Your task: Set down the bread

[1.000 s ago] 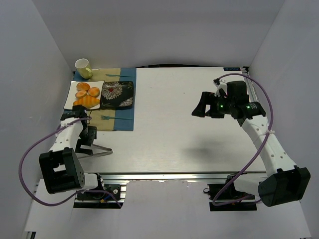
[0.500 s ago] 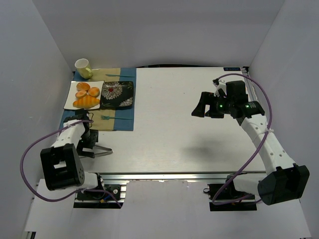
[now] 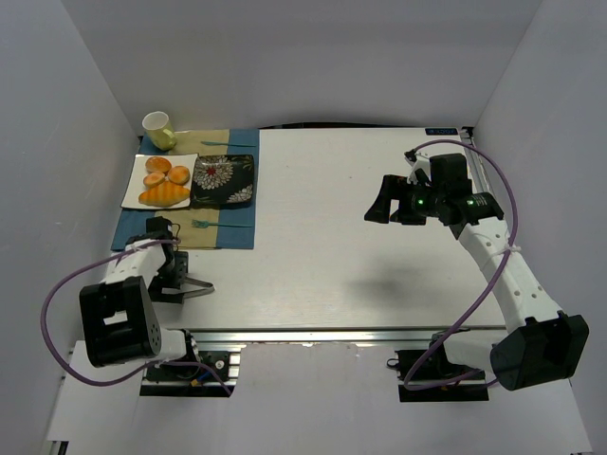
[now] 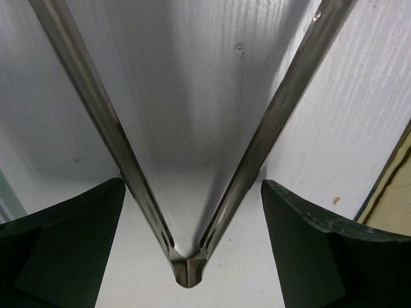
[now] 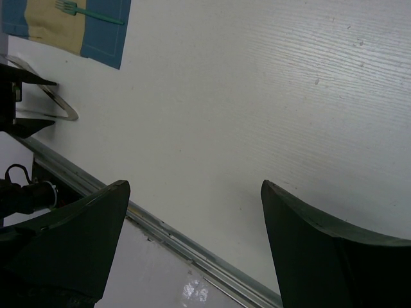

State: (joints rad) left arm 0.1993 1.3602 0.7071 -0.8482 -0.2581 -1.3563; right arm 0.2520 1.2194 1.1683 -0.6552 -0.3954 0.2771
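The bread (image 3: 163, 195), a long golden croissant, lies on the white plate (image 3: 133, 192) at the far left, beside three round buns (image 3: 157, 164). Metal tongs (image 3: 196, 286) lie flat on the table near the front left; in the left wrist view the tongs (image 4: 263, 141) spread in a V with the hinge low between my fingers. My left gripper (image 3: 173, 279) (image 4: 192, 186) is open, its fingers standing either side of the tongs' hinge without touching. My right gripper (image 3: 383, 205) (image 5: 196, 186) is open and empty, raised over the right part of the table.
A green cup (image 3: 158, 130) stands behind the plate. A dark floral dish (image 3: 224, 180) sits right of it on a blue and tan placemat (image 3: 239, 227) with a teal fork (image 3: 202, 224). Enclosure walls stand close on the left, right and far sides.
My left gripper has lowered toward the table. The tongs stay on the table. The right arm has not moved.
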